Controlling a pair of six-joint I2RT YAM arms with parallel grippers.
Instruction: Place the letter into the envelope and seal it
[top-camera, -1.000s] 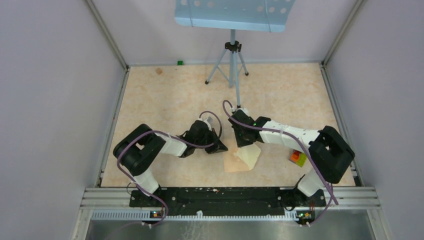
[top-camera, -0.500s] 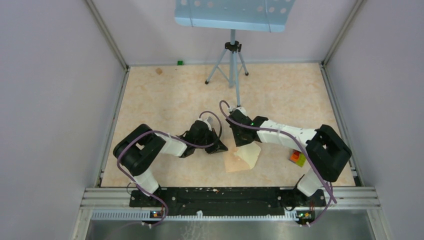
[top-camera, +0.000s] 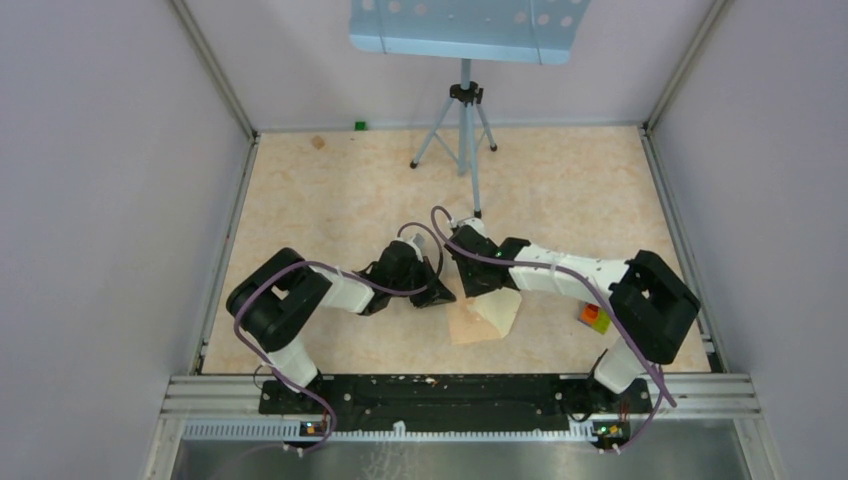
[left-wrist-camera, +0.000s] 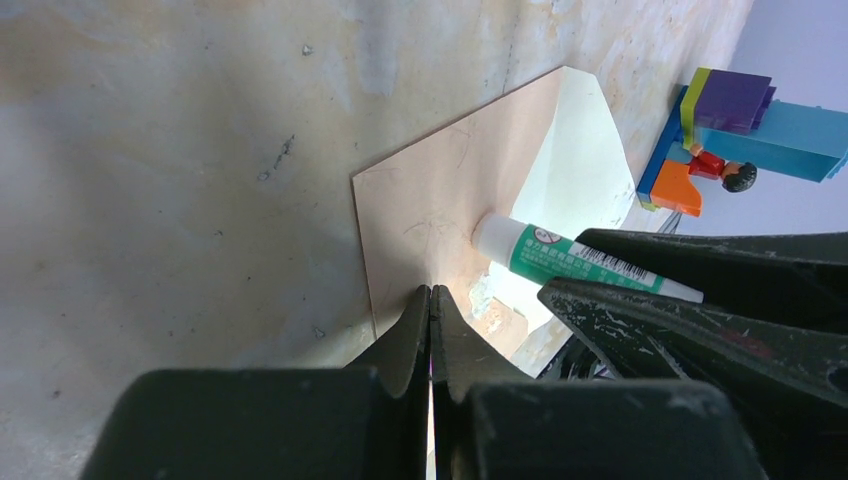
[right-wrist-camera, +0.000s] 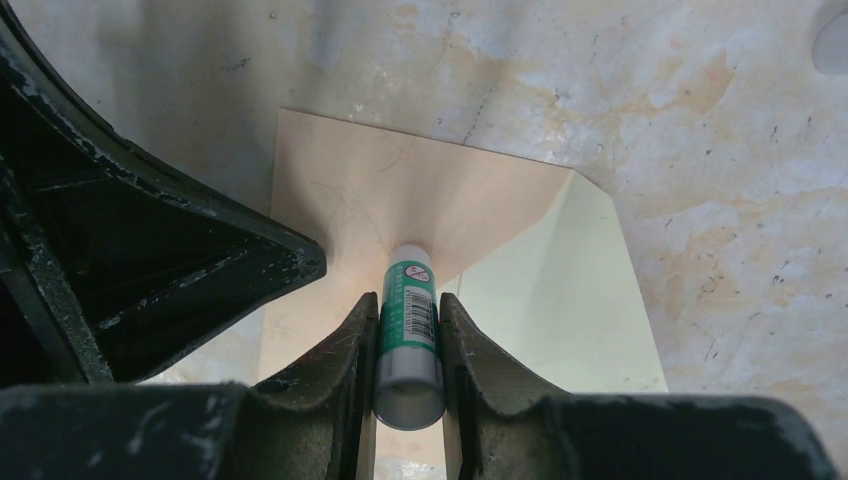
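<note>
The tan envelope (top-camera: 466, 324) lies flat near the table's front, between both grippers. Its pale cream flap lies open at its right edge; I cannot tell how far the letter is tucked in. My right gripper (top-camera: 482, 288) is shut on a green-and-white glue stick (right-wrist-camera: 409, 270), whose tip touches the envelope (right-wrist-camera: 350, 190) beside the cream flap (right-wrist-camera: 560, 290). My left gripper (top-camera: 446, 296) is shut and empty, its tips (left-wrist-camera: 430, 296) resting at the envelope's (left-wrist-camera: 430, 200) left edge. In the left wrist view the glue stick (left-wrist-camera: 540, 255) and the open flap also show.
A colourful brick toy (top-camera: 596, 316) sits on the table right of the envelope, also in the left wrist view (left-wrist-camera: 735, 125). A tripod stand (top-camera: 463, 130) with a blue perforated plate (top-camera: 465, 25) stands at the back. A small green cube (top-camera: 359, 125) lies by the back wall.
My right gripper has slid a little to the left over the envelope with the glue stick. The left arm, envelope and flap have not moved.
</note>
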